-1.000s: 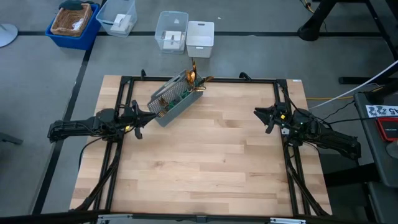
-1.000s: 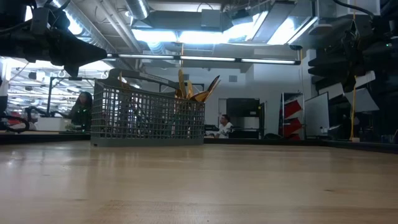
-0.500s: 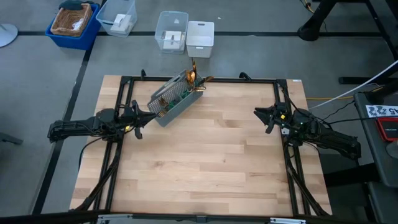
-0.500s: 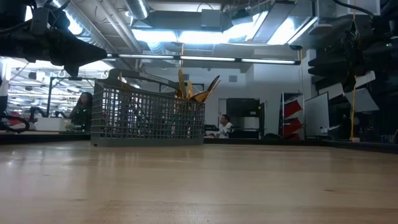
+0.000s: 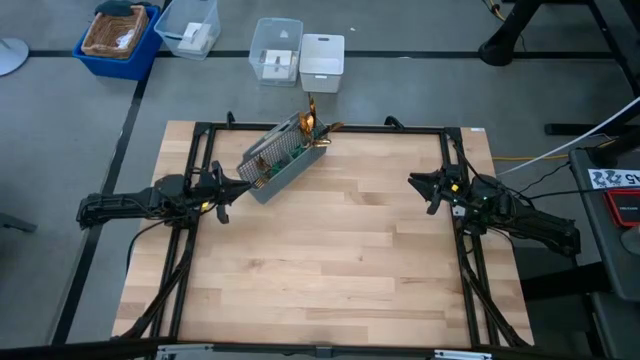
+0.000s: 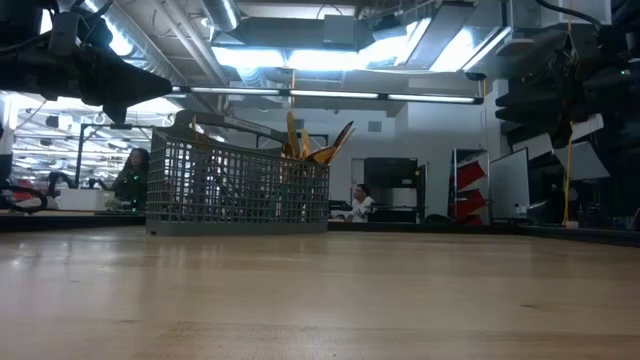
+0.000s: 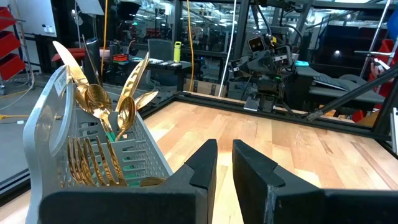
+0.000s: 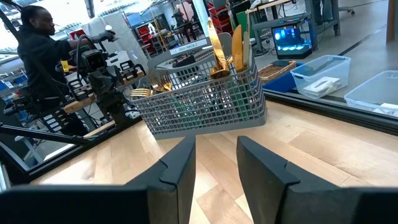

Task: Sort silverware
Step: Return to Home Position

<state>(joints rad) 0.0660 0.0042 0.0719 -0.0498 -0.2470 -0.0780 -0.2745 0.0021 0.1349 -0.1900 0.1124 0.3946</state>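
Observation:
The silverware stands in a grey mesh caddy near the table's far edge, left of centre. Gold spoon heads and fork heads stick up above its rim, and teal handles show through the mesh. The low view shows the caddy resting flat on the wood, with the gold heads at its right end. My left gripper hovers just beside the caddy's near-left end, its fingers a narrow gap apart. My right gripper waits at the table's right side, open, pointing toward the caddy.
A black frame runs around the table. Beyond the far edge, on the floor, stand a blue bin and clear and white bins. A person is in the room behind. Bare wood spans the middle and the near half.

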